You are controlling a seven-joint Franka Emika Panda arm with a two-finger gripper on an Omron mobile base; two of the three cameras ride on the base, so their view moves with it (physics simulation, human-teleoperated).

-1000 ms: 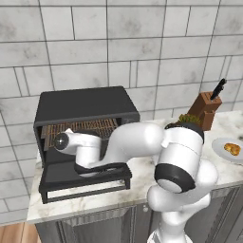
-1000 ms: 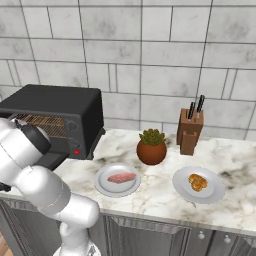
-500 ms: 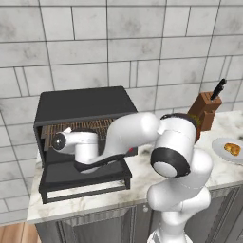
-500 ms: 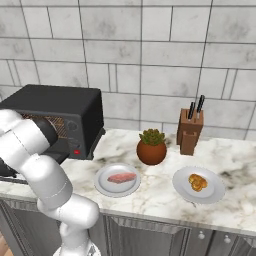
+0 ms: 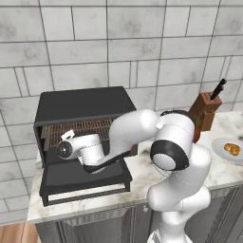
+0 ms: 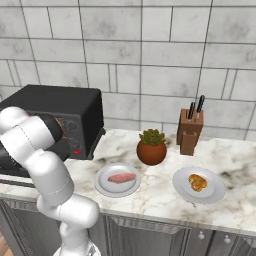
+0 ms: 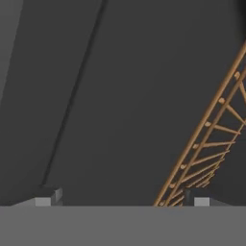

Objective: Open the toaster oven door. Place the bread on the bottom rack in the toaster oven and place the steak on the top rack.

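Note:
The black toaster oven (image 5: 80, 104) stands at the counter's left, and its door (image 5: 85, 178) is folded down flat in front. Copper wire racks (image 5: 85, 127) show inside the mouth. My gripper (image 5: 67, 136) hovers at the left of that opening, above the lowered door. In the hand view the gripper (image 7: 124, 199) is open with nothing between its fingertips (image 7: 48, 196). It faces the dark oven wall, with a rack (image 7: 206, 144) slanting across the right. The steak (image 6: 121, 177) lies on a white plate. The bread (image 6: 198, 182) lies on another plate, also seen as bread (image 5: 231, 148) at the right edge.
A potted plant (image 6: 151, 146) and a wooden knife block (image 6: 190, 131) stand behind the two plates on the marble counter (image 6: 160, 200). My arm's white elbow (image 5: 173, 152) bulks in front of the oven's right side. A tiled wall backs everything.
The arm's elbow and forearm have swung and lifted a little. The hand stays at the oven's mouth with its jaws still wide. The door has dropped slightly further open; plates and food have not moved.

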